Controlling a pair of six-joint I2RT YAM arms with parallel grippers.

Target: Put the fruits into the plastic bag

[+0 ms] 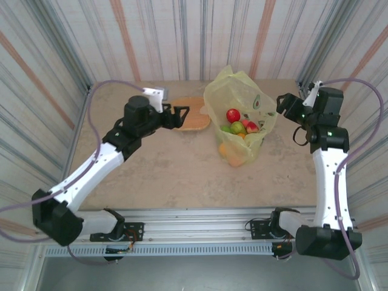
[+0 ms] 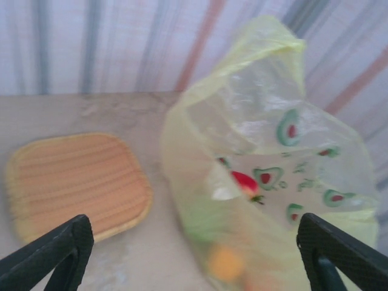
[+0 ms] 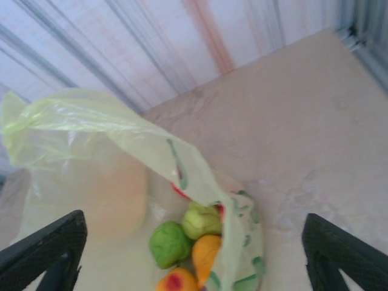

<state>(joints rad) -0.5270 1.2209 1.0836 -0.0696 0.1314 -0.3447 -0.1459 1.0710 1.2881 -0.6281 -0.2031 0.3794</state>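
Top external: left gripper [image 1: 183,116] and right gripper [image 1: 282,107] are gaping wide, gripping nothing; bag [image 1: 237,91] is standing free between their fingers [image 1: 180,110], probably because fruits [image 1: 237,126] are weighting it.

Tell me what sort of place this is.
Probably a robot test cell, not a home: striped walls enclose a beige tabletop, with white robot arms bolted to an aluminium rail.

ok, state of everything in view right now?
plastic bag: upright on the table, mouth open, loaded
fruits: inside the bag, piled at its bottom
wicker tray: flat on the table, empty
left gripper: open, holding nothing
right gripper: open, holding nothing
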